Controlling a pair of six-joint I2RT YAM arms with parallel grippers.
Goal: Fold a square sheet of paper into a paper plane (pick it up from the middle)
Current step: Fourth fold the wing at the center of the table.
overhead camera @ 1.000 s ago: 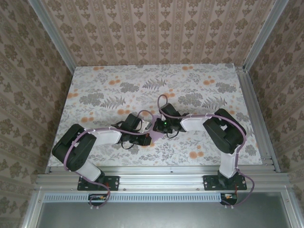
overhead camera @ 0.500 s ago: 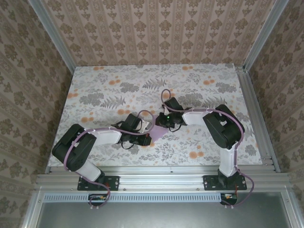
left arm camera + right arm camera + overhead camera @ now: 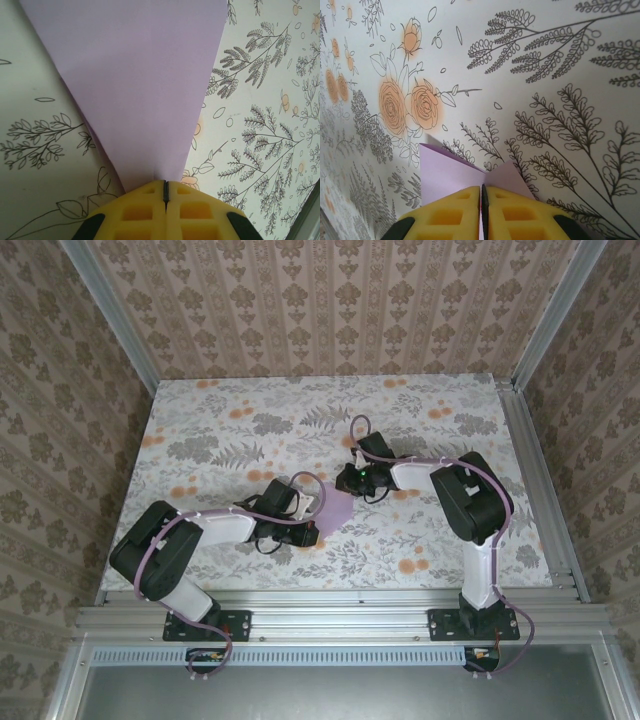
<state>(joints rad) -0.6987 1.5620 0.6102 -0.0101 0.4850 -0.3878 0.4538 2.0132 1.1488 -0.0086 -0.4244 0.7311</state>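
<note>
You're mid-fold here, nowhere near done imo. The lavender sheet (image 3: 335,508) sits btwn the two arms, approx mid-worktop (image 3: 220,430) and a bit toward the near edge, w/ both ends pinched. The left end effector (image 3: 310,526) is clenched on it: in the left wrist view its yellow fingers (image 3: 137,212) meet w/ no gap, and the paper leaves them at a narrow tip, then widens out like a wedge. The right end effector (image 3: 348,485) is also clenched on the sheet: in its wrist view the pads close on a spot where two lavender flaps meet along a crease, one pointed corner sticking out to the left over the floral cloth (image 3: 545,75). So, judging by shape: pickup is done and at least one fold is in, since the outline no longer reads as a flat square. What's left looks like most of the job. There's no slim dart yet, and no long centre crease you can make out. From the top view the sheet is small and partly hidden by the wrists, so you can't count the folds, or tell whether it's resting on the cloth or held just off it. Expect more creasing and a final narrow fold before you can call it a plane.
</note>
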